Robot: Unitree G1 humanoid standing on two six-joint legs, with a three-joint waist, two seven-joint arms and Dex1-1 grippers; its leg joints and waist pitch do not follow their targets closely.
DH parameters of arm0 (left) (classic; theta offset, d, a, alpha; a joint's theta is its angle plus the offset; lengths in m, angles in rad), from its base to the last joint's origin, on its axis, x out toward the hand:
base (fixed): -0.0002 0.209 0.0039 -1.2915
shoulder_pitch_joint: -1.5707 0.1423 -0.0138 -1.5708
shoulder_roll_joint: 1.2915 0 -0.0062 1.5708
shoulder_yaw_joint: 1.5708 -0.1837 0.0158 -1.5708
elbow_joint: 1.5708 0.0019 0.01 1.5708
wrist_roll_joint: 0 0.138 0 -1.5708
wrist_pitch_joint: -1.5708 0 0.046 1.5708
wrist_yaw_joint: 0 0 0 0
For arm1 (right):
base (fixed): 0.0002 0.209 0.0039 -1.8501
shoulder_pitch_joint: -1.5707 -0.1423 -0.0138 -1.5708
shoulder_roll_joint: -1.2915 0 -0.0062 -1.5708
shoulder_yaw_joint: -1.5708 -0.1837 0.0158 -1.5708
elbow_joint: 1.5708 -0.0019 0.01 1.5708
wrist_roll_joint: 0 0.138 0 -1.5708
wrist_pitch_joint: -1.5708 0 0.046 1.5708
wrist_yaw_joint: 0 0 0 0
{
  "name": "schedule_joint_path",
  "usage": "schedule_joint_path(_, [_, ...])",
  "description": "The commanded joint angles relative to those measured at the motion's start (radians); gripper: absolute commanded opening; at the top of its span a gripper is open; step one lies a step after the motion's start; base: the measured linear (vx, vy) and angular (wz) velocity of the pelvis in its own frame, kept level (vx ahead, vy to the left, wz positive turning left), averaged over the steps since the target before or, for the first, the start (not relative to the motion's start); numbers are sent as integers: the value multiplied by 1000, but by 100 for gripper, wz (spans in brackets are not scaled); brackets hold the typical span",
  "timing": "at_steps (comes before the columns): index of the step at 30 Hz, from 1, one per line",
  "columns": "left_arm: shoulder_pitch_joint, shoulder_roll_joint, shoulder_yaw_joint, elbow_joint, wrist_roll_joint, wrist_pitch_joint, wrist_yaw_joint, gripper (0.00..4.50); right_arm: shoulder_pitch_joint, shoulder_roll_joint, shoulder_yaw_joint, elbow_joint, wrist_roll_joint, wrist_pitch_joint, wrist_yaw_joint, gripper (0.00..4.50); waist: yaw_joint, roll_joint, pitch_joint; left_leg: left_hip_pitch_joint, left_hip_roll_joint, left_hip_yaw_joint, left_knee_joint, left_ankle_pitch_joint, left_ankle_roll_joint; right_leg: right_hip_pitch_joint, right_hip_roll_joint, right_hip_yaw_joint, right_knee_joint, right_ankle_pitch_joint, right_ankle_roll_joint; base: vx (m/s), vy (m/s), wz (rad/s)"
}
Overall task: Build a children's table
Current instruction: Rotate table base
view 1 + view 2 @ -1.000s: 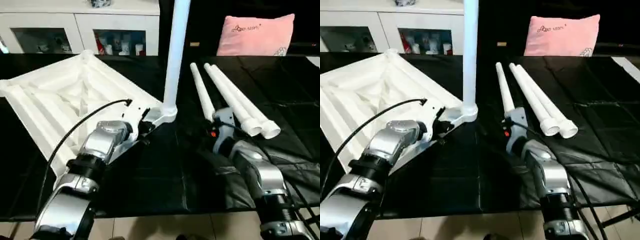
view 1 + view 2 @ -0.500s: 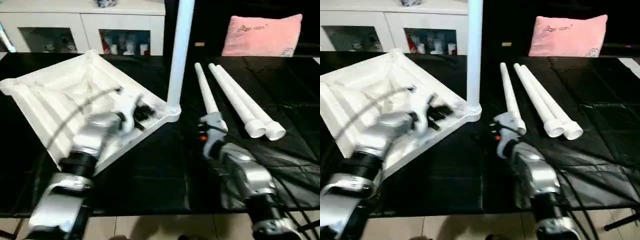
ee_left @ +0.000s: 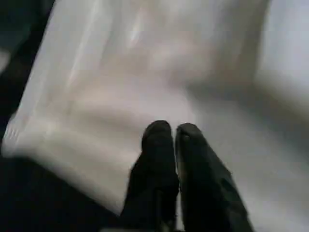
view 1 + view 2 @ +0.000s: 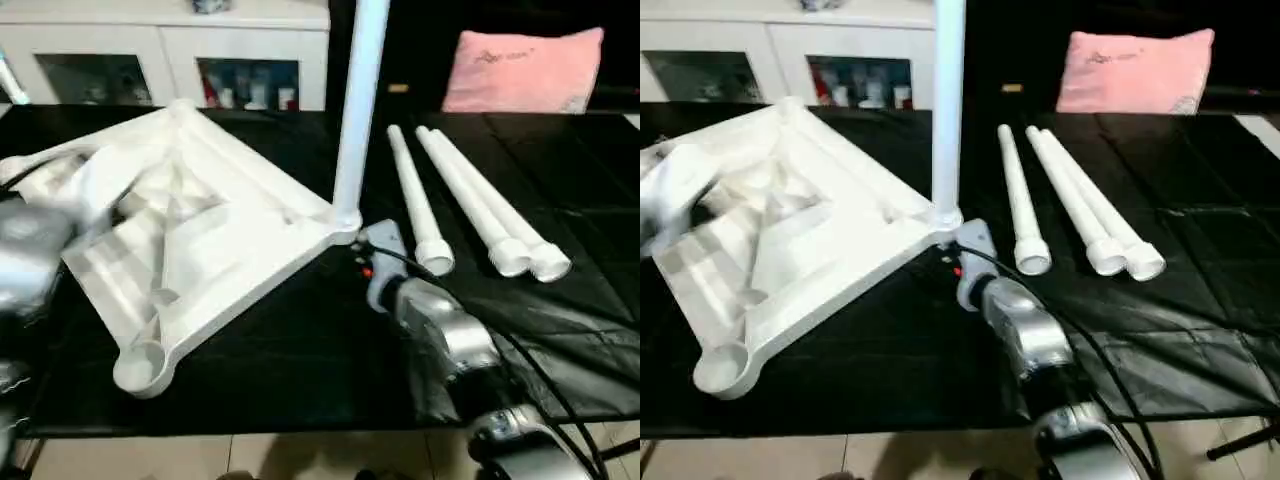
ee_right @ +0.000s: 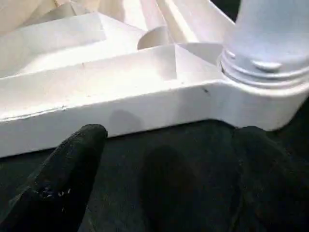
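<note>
Our white plastic rectangular tabletop (image 4: 190,240) lies ribbed side up at nine o'clock on the black table (image 4: 300,350), one long white tapered leg (image 4: 358,100) standing upright in its right corner socket. Three loose white legs (image 4: 470,200) lie at two o'clock. Our left hand (image 3: 174,140), fingers pressed together and empty, hovers over the tabletop. Our right hand (image 5: 164,140), spread wide and empty, faces the socket.

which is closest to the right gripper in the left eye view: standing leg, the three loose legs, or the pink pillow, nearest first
1. Standing leg, socketed in the tabletop corner just ahead of the right gripper.
2. Loose legs, lying on its right.
3. Pink pillow, far back right.
</note>
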Motion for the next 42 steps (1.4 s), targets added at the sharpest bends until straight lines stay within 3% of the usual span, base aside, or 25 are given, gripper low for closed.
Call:
schedule_joint_path(1, [11, 11, -12, -24, 16, 17, -14, 4, -21, 10, -1, 25, -7, -16, -12, 450, -1, 27, -69, 13, 39, 0, -70, -160, -11, 54, -78, 70, -43, -173, -195, 0, 0, 0])
schedule_joint_path(6, [36, 20, -31, -29, 35, 34, -9, 4, -56, 29, 3, 101, -20, -39, -32, 450, 10, 23, -65, 11, 38, -4, -75, -228, -31, 56, -81, 70, -50, -246, -178, 0, 0, 0])
schedule_joint_path(11, [62, -9, -49, -72, -9, 59, -76, 4, -85, 47, -1, 157, -26, -62, -41, 450, 13, 21, -65, 7, 37, -4, -75, -231, -30, 56, -83, 72, -52, -283, -167, 0, 0, 0])
schedule_joint_path(12, [74, -26, -61, -104, -31, 76, -118, 4, -97, 52, -2, 181, -29, -73, -43, 450, 15, 26, -65, 8, 37, -5, -75, -230, -32, 55, -84, 72, -52, -287, -170, 0, 0, 0])
schedule_joint_path(14, [88, -19, -90, -127, -25, 89, -149, 4, -106, 57, -2, 200, -30, -81, -42, 450, 17, 23, -65, 7, 39, -5, -75, -230, -35, 55, -85, 72, -50, -283, -179, 0, 0, 0])
schedule_joint_path(15, [100, -4, -116, -141, -14, 95, -173, 4, -110, 60, -1, 209, -32, -85, -44, 450, 17, 32, -64, 6, 37, -5, -75, -241, -36, 54, -82, 72, -49, -285, -178, 0, 0, 0])
schedule_joint_path(19, [147, 41, -172, -194, -3, 103, -259, 4, -122, 71, 3, 237, -35, -100, -48, 450, 12, 32, -66, 8, 38, -6, -75, -243, -35, 54, -81, 72, -48, -267, -179, 0, 0, 0])
schedule_joint_path(25, [214, 47, -192, -348, -134, 120, -436, 4, -157, 83, 5, 307, -47, -136, -54, 450, 11, 32, -66, 8, 39, -7, -76, -256, -43, 56, -83, 72, -45, -262, -198, 0, 0, 0])
schedule_joint_path(28, [227, 43, -195, -392, -176, 125, -477, 4, -169, 86, 4, 324, -53, -145, -53, 450, 8, 31, -63, 7, 36, -5, -76, -268, -43, 56, -79, 72, -47, -286, -192, 0, 0, 0])
schedule_joint_path(30, [233, 10, -201, -456, -248, 120, -542, 4, -197, 91, 3, 349, -60, -157, -49, 450, 3, 27, -63, 6, 36, -5, -76, -263, -41, 56, -78, 72, -47, -290, -189, 0, 0, 0])
schedule_joint_path(37, [189, -87, -190, -442, -265, 121, -507, 4, -232, 96, 0, 393, -66, -184, -45, 450, -20, 21, -67, -5, 29, -2, -69, -205, -23, 68, -77, 72, -43, -255, -199, 0, 0, 0])
schedule_joint_path(40, [171, -116, -192, -411, -248, 90, -473, 4, -237, 96, -2, 402, -68, -190, -44, 450, -26, 22, -68, -5, 30, -1, -66, -190, -13, 66, -74, 71, -43, -242, -198, 0, 0, 0])
schedule_joint_path(42, [125, -178, -186, -311, -207, 53, -373, 4, -244, 96, -6, 415, -71, -202, -40, 450, -26, 27, -67, 1, 27, 3, -63, -200, -8, 61, -68, 69, -48, -252, -196, 0, 0, 0])
